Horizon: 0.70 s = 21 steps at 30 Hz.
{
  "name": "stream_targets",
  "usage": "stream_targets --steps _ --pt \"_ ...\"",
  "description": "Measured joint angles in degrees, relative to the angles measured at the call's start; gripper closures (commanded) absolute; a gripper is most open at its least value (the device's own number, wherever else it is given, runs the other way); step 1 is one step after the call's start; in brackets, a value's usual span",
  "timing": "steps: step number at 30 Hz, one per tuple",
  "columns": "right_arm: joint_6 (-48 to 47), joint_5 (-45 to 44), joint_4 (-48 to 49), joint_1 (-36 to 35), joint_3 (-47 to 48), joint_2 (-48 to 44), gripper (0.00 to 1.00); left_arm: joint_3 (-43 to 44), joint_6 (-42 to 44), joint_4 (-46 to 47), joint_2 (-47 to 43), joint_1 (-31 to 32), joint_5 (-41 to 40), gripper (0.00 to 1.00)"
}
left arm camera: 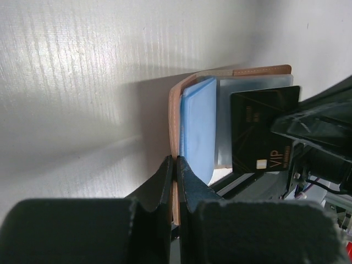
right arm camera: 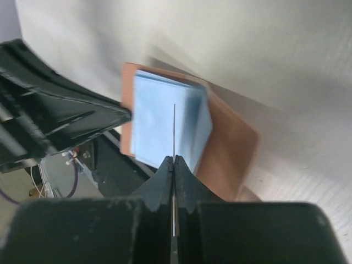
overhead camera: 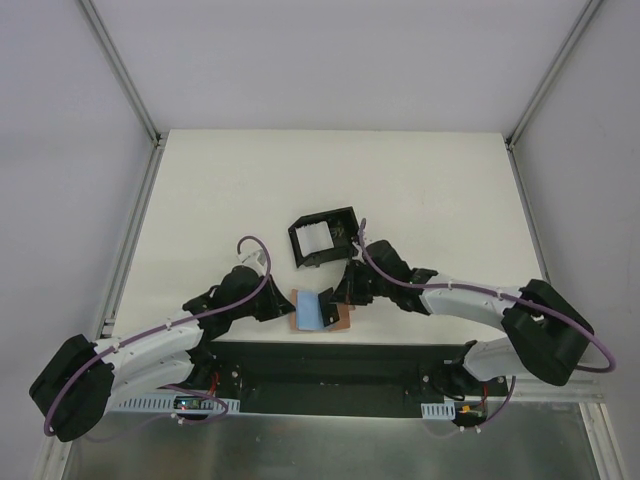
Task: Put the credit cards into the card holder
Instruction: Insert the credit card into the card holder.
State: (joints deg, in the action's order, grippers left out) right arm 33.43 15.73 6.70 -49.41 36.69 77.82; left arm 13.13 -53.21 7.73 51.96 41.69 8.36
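The tan card holder (overhead camera: 340,318) lies open at the table's near edge. My left gripper (left arm camera: 175,165) is shut on the edge of its tan flap (left arm camera: 174,118). A light blue plastic sleeve (left arm camera: 198,126) and a grey one (left arm camera: 224,121) sit inside the holder. My right gripper (right arm camera: 174,160) is shut on a black credit card with gold VIP lettering (left arm camera: 264,129). In the right wrist view this card shows edge-on as a thin line (right arm camera: 174,129) over the blue sleeve (right arm camera: 157,124) and the holder (right arm camera: 228,148). From above, both grippers meet over the holder.
A black box frame (overhead camera: 322,236) with a white piece inside stands just behind the holder. The black base plate (overhead camera: 330,365) and the table's near edge lie directly below it. White walls and metal rails enclose the table on three sides.
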Motion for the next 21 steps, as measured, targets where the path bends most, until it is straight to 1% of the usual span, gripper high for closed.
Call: stream_targets --steps 4,10,21 --pt "4.09 -0.90 7.39 -0.24 -6.05 2.67 1.00 -0.85 -0.11 0.35 -0.02 0.00 0.00 1.00" --pt "7.72 -1.62 17.57 -0.24 -9.09 5.35 1.00 -2.67 -0.35 1.07 0.59 -0.02 -0.39 1.00" --pt "9.53 -1.73 26.99 -0.24 -10.91 9.70 1.00 -3.48 -1.46 3.10 2.64 -0.02 -1.16 1.00"
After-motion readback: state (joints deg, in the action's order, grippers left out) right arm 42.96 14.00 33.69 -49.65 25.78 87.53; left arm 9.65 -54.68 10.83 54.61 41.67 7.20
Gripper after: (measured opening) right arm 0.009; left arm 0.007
